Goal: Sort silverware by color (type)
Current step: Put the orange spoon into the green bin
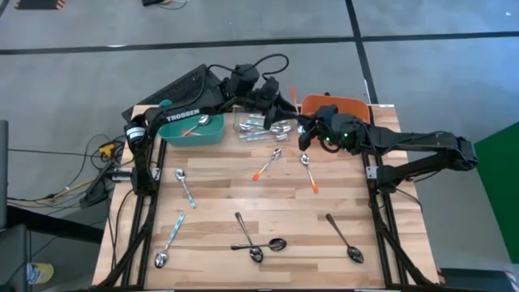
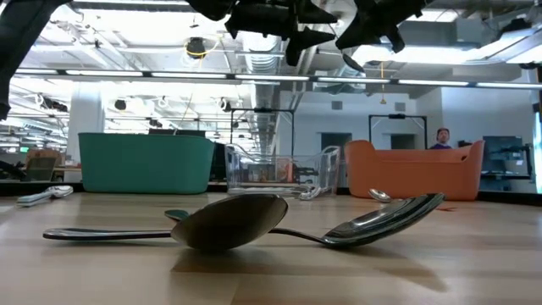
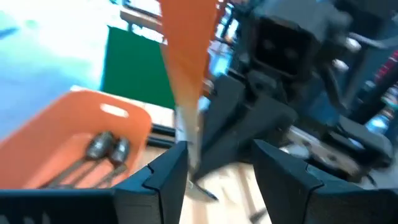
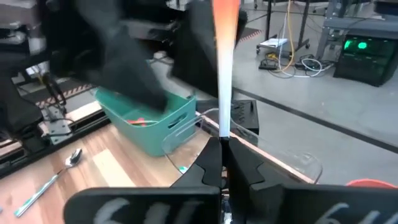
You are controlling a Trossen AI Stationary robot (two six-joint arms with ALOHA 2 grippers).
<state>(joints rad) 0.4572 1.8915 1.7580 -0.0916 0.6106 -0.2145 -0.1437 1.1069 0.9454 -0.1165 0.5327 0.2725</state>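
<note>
Right gripper (image 4: 222,163) clamps orange spoon (image 4: 224,56) upright near orange bin (image 1: 334,106); left gripper (image 3: 217,171) closing in beside it.

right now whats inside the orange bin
In the left wrist view, the orange bin holds at least two spoons, bowls together. Their handle colours are unclear, and the near wall hides the rest of the floor.

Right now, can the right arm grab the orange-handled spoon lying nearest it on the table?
Probably not yet: the right gripper is shut on another orange spoon, though nothing lies over the table spoon.
</note>
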